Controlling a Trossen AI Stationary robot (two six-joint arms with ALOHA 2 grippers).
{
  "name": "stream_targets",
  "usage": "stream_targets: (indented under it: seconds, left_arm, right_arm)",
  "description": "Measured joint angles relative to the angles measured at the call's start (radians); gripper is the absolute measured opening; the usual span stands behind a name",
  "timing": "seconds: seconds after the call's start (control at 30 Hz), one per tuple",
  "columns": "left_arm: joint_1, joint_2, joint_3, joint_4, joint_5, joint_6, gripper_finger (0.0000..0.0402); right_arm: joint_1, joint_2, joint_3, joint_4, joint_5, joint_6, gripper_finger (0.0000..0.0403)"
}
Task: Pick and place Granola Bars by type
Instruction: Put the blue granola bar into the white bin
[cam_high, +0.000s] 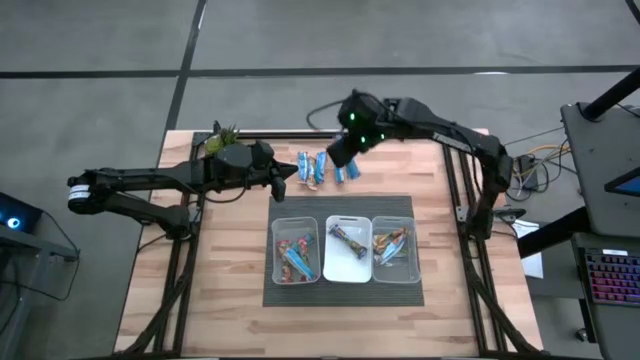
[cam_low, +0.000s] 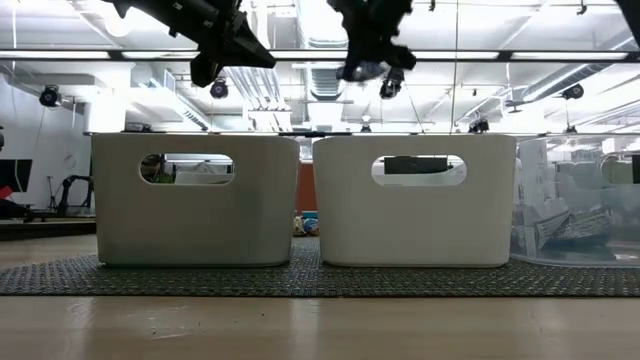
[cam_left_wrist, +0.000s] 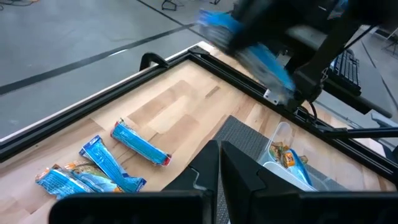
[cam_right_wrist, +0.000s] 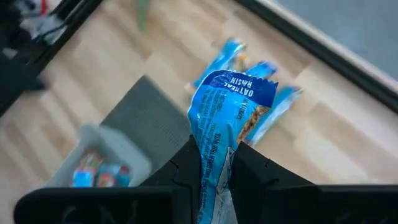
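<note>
High over the table's far middle, my right gripper (cam_high: 345, 152) is shut on a blue granola bar (cam_right_wrist: 227, 118), which also shows blurred in the left wrist view as the blue bar (cam_left_wrist: 245, 46). Several more blue bars (cam_high: 325, 170) lie flat on the wood below it, the same loose bars (cam_left_wrist: 106, 163) the left wrist view sees. My left gripper (cam_high: 291, 172) hovers shut and holds nothing, just left of those bars. Three bins (cam_high: 346, 222) stand side by side on a dark mat (cam_high: 268, 290), each with bars inside. My right gripper pinches the blue bar between its two fingers, on the wrapper's flat faces (cam_right_wrist: 214, 167), where the wrapper is squeezed narrow. The printed end (cam_right_wrist: 239, 84) sticks out past the fingertips. The fingers slant downward from above. The bar is lifted clear of the table.
A small green plant (cam_high: 222, 135) stands at the table's far left corner. In the low view two white bins (cam_low: 195, 200) and a clear bin (cam_low: 580, 215) stand across the mat. Bare wood lies left, right and on the near side of the mat.
</note>
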Motion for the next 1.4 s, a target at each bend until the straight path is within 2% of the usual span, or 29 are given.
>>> stream_targets:
  seconds: [0.3, 0.53, 0.7, 0.83, 0.97, 1.1, 1.4]
  left_arm:
    - [0.000, 0.000, 0.000, 0.000, 0.000, 0.004, 0.0000]
    - [-0.001, 0.000, 0.000, -0.055, 0.007, 0.005, 0.0000]
    - [-0.001, 0.000, 0.000, -0.078, 0.009, 0.005, 0.0000]
    - [-0.001, 0.000, 0.000, -0.079, 0.008, 0.005, 0.0000]
    - [-0.001, 0.000, 0.000, -0.079, 0.009, 0.005, 0.0000]
    - [-0.001, -0.001, 0.000, -0.079, 0.009, 0.005, 0.0000]
    - [-0.001, -0.003, 0.000, -0.079, 0.009, 0.005, 0.0000]
  right_arm:
    - [0.181, -0.011, -0.001, -0.154, 0.019, 0.055, 0.0054]
    - [0.284, -0.010, -0.031, -0.175, 0.018, 0.107, 0.0054]
    - [0.336, -0.009, -0.108, -0.165, 0.014, 0.146, 0.0054]
    - [0.361, -0.009, -0.195, -0.091, -0.022, 0.190, 0.0054]
    - [0.392, -0.009, -0.286, 0.078, -0.093, 0.231, 0.0054]
    - [0.417, -0.009, -0.366, 0.177, -0.123, 0.268, 0.0054]
    - [0.437, -0.009, -0.451, 0.210, -0.124, 0.268, 0.0054]
